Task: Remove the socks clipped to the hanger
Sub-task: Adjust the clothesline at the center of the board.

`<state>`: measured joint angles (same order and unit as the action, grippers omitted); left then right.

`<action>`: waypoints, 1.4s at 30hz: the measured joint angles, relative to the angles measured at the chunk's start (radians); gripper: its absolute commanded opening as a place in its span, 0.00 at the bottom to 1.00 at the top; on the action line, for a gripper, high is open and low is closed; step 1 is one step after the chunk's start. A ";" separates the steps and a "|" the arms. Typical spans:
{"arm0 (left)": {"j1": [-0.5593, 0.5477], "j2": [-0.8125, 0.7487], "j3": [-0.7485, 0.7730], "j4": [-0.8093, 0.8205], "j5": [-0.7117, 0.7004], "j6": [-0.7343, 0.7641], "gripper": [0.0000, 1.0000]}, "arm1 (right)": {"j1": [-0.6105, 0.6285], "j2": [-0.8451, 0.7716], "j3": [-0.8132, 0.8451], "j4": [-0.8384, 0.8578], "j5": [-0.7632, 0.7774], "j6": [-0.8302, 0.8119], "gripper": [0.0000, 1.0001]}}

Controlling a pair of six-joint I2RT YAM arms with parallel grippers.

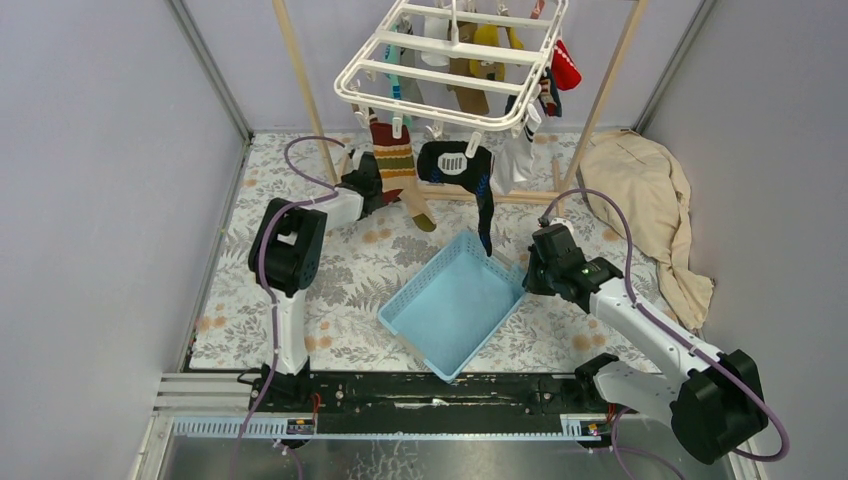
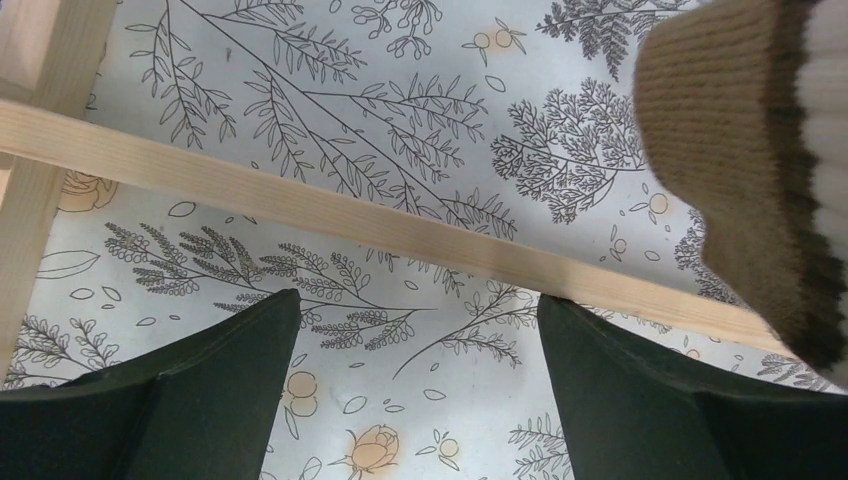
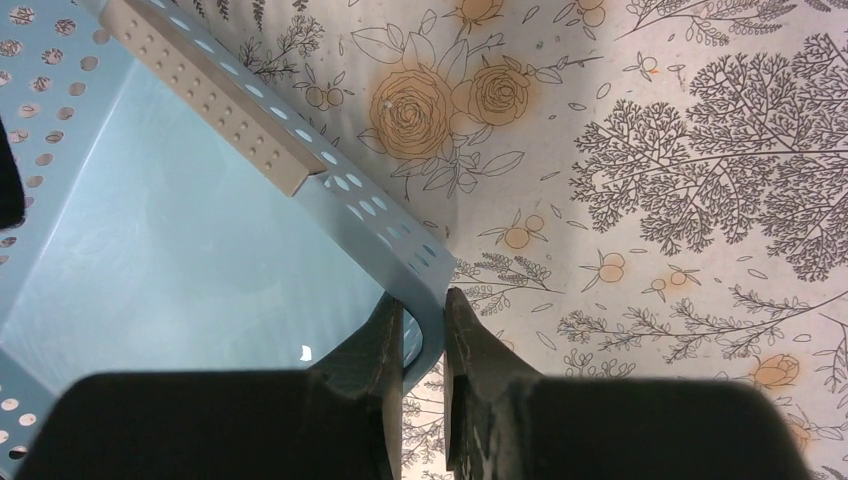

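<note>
1. Socks (image 1: 395,160) hang clipped to the hanger (image 1: 430,110) at 12 o'clock above the counter (image 1: 340,270).
2. Left gripper (image 2: 420,330) gapes wide, empty, brown-striped sock (image 2: 740,130) at its 2 o'clock.
3. Right gripper (image 3: 425,335), nearly closed, pinches the blue basket (image 3: 210,95) rim.

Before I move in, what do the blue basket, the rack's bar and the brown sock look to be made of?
The basket looks like plastic: pale blue, smooth, faintly glossy, walls moulded with rows of round holes. The rack's bar looks like bare pale wood, matt, with faint grain. The brown sock is ribbed knit fabric, fuzzy at its edge; which fibre, I cannot tell.
</note>
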<state>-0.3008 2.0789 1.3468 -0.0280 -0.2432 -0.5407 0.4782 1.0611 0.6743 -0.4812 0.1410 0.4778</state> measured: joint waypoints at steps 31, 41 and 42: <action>-0.107 -0.533 -0.409 -0.103 -0.021 -0.132 0.99 | 0.000 0.016 0.120 -0.038 -0.045 -0.031 0.66; -0.114 -0.867 -0.604 -0.180 0.048 -0.205 0.99 | 0.000 0.241 0.200 0.030 -0.079 -0.170 0.66; -0.114 -0.916 -0.628 -0.192 0.065 -0.213 0.99 | 0.000 0.255 0.208 0.034 -0.084 -0.180 0.66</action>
<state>-0.4145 1.1625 0.7189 -0.2199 -0.1783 -0.7540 0.4782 1.3163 0.8818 -0.4477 0.0570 0.2977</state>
